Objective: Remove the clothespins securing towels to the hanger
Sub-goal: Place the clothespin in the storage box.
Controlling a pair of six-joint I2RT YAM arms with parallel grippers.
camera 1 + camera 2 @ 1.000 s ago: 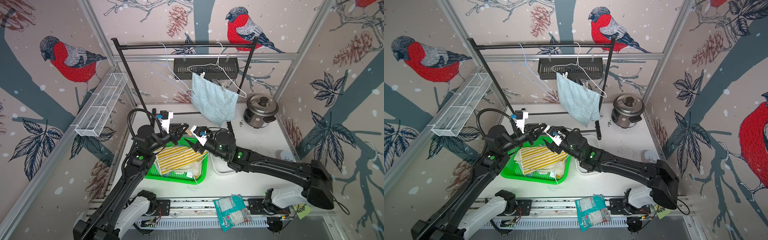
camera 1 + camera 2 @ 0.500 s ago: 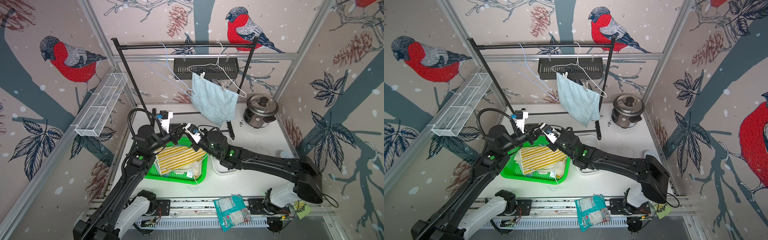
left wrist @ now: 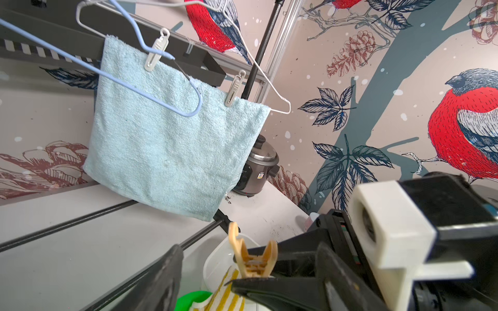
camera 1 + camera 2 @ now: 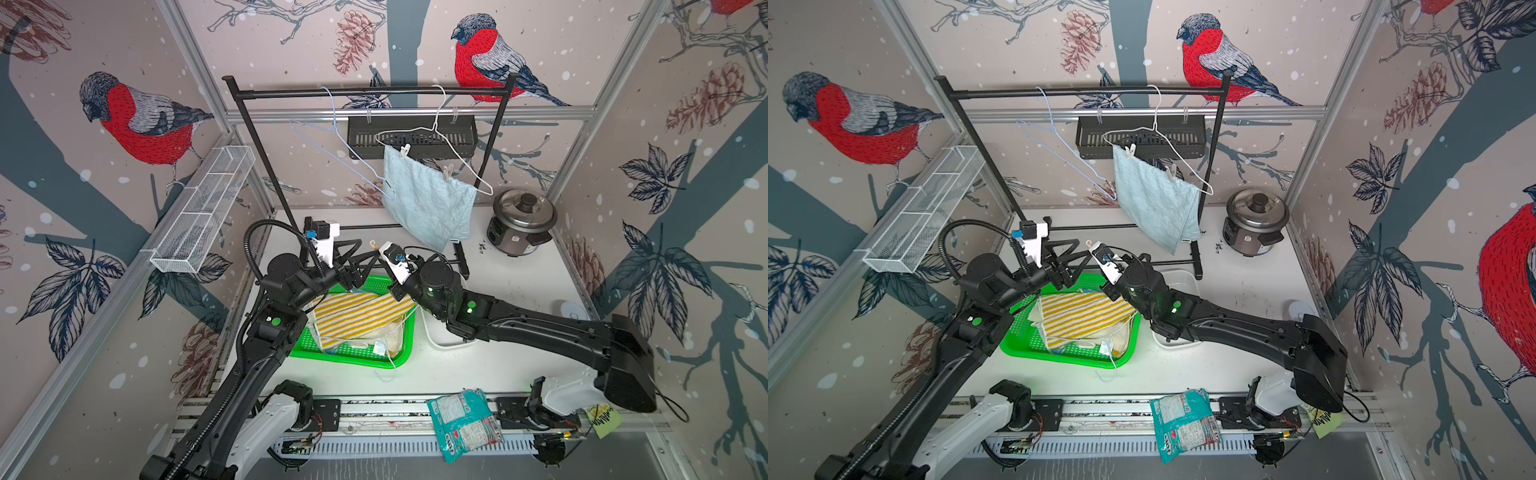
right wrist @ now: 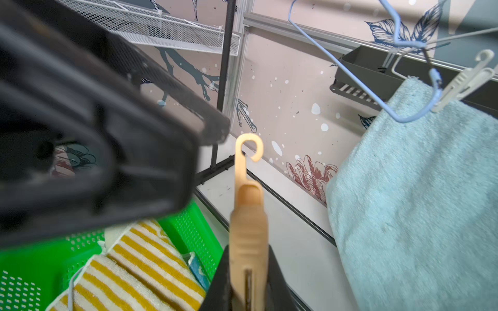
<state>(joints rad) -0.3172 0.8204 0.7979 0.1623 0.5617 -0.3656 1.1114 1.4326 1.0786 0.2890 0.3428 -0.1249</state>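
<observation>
A: Where was the tan clothespin point(image 5: 248, 215)?

B: Off the hangers, up in the air over the far edge of the green basket point(image 4: 357, 359). The right end effector point(image 5: 248, 285) was clamped on its lower half, and its hooked end pointed away from the fingers.

A: And the left end effector point(image 4: 370, 248)?

B: Its jaws stood apart, right next to the pin. In the right wrist view, 1 of its fingers point(image 5: 121, 134) ended just beside the hook. I could not tell whether it touched.

A: Where were the towels?

B: The light-blue towel point(image 4: 428, 203) hung from the white hanger point(image 4: 435, 122). It was pinned there by 2 pale clothespins point(image 3: 156, 51), 1 near each upper corner. The striped towel point(image 4: 361, 309), yellow and white, lay crumpled in the green basket below both end effectors.

A: What stood around that?

B: A blue hanger point(image 3: 190, 115) hung on the same black rail point(image 4: 365, 93), beside the white one. A rice cooker point(image 4: 521, 222) stood at the far right of the worktop point(image 4: 519, 299). A white tub point(image 4: 432, 338) sat just beside the green basket, partly under the right arm. A snack packet point(image 4: 463, 424) lay on the front rail, and a wire basket point(image 4: 203, 208) was fixed to the left wall.
</observation>
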